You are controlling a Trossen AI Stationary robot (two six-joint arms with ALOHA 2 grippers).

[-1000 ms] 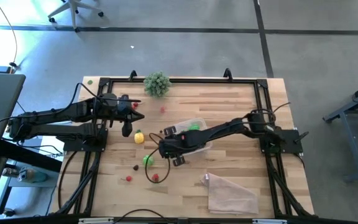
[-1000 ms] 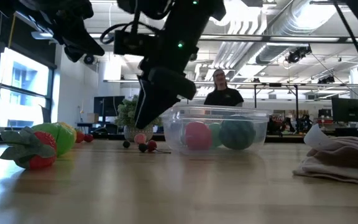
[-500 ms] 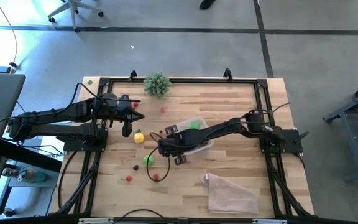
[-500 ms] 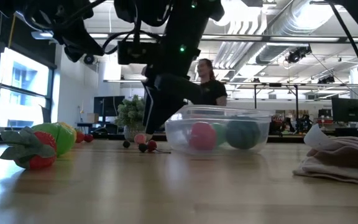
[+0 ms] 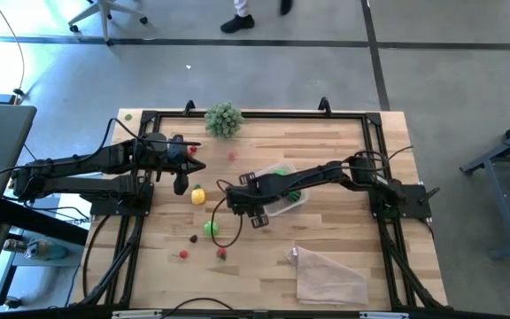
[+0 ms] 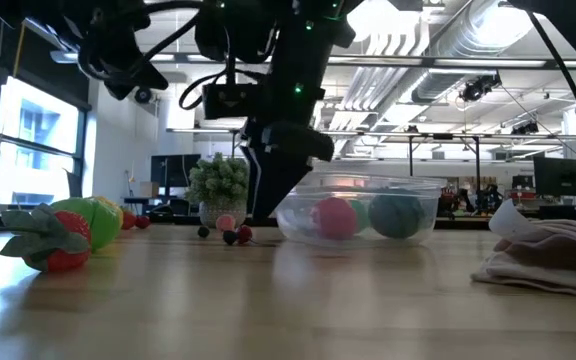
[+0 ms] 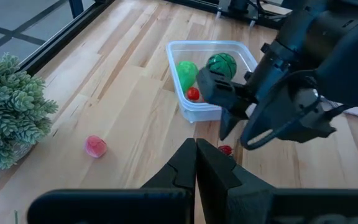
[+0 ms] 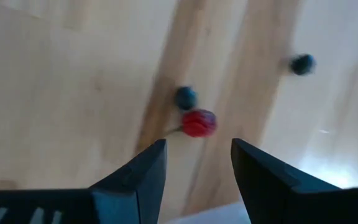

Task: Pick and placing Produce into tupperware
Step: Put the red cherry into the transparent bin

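1. The right gripper (image 5: 244, 206) hangs mid-frame in the high view, fingers parted and empty, just left of the tupperware (image 5: 283, 189).
2. The left gripper (image 5: 181, 183), at left, is closed on nothing.
3. Risk: the arm crowds the tub and could nudge it aside.
4. The cherry (image 8: 198, 122) is round; its thin stem runs left in the right wrist view.
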